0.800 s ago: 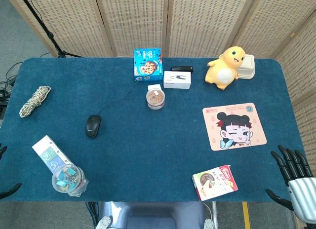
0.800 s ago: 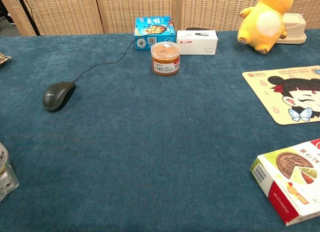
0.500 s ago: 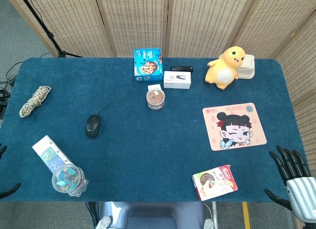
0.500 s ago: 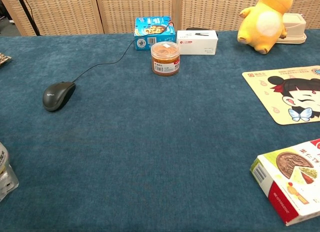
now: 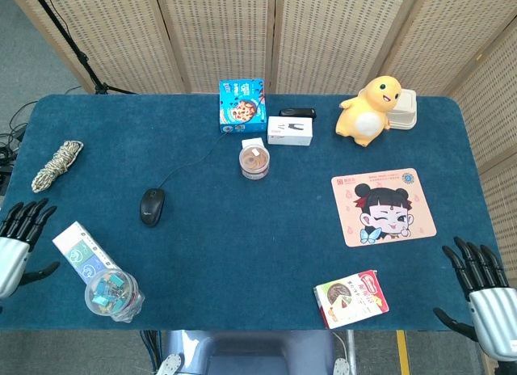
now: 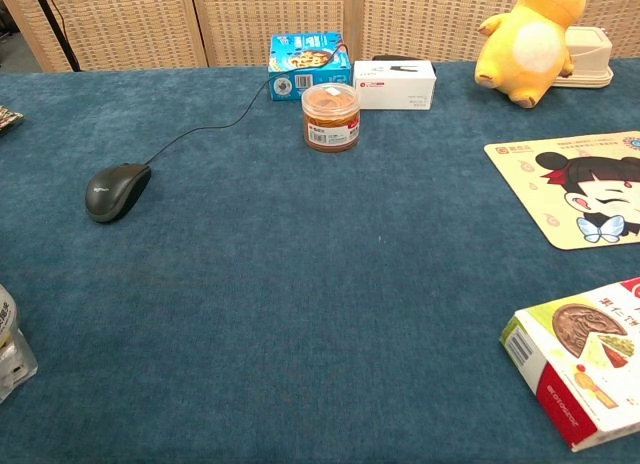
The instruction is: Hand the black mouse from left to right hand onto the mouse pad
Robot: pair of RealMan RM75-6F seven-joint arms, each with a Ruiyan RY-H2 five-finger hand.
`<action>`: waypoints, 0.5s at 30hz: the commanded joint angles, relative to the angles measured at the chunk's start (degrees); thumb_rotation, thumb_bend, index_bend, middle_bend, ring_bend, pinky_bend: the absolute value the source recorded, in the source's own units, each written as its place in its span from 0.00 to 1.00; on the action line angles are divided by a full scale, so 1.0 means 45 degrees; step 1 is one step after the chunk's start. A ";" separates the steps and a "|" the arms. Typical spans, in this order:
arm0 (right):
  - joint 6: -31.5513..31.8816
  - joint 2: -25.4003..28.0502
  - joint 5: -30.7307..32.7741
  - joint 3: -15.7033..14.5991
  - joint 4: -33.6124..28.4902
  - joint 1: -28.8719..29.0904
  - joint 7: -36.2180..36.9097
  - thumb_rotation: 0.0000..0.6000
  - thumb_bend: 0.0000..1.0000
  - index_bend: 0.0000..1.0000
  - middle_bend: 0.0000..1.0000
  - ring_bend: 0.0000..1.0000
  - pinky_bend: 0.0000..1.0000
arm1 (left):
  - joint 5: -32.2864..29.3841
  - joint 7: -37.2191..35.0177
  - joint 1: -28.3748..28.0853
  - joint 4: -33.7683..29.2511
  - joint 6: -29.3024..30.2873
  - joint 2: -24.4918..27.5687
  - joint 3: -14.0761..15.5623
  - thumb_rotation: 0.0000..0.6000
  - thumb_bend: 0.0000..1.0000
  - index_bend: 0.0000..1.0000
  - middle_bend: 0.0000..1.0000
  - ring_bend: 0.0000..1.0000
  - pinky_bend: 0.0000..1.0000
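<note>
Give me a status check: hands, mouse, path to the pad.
Left hand and right hand both open, at the table edges. Black mouse untouched on the table, left of center. Mouse pad bare. A white-and-blue box lies partly between left hand and mouse.

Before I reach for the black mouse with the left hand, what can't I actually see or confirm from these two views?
- Left hand: head view edge cuts it off; absent from chest view.
- Right hand: likewise cut off by the corner.
- Black corded mouse: its cable's far end vanishes by the blue snack box.
- Clear plastic jar: cropped in chest view.
- Print on the cartoon-girl mouse pad: too small.
</note>
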 commanded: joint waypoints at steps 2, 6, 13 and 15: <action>-0.0128 0.0030 0.0485 0.0159 -0.0149 0.0019 -0.0034 1.00 0.00 0.00 0.00 0.00 0.00 | 0.1206 -0.0605 -0.2148 0.3300 -0.1018 -0.1510 -0.0237 1.00 0.10 0.00 0.00 0.00 0.00; -0.0072 0.0049 0.0813 0.0329 -0.0268 0.0005 -0.0100 1.00 0.00 0.00 0.00 0.00 0.00 | 0.1323 -0.1414 -0.3185 0.5267 -0.1841 -0.2166 -0.0074 1.00 0.10 0.00 0.00 0.00 0.00; -0.0092 -0.0020 0.1055 0.0476 -0.0393 0.0025 -0.0315 1.00 0.00 0.00 0.00 0.00 0.00 | 0.1871 -0.2277 -0.4467 0.8338 -0.1716 -0.3390 0.0294 1.00 0.08 0.00 0.00 0.00 0.00; -0.0196 -0.0121 0.1222 0.0548 -0.0386 0.0065 -0.0568 1.00 0.00 0.00 0.00 0.00 0.00 | 0.2237 -0.2445 -0.5056 0.9506 -0.2013 -0.4089 0.0683 1.00 0.08 0.00 0.00 0.00 0.00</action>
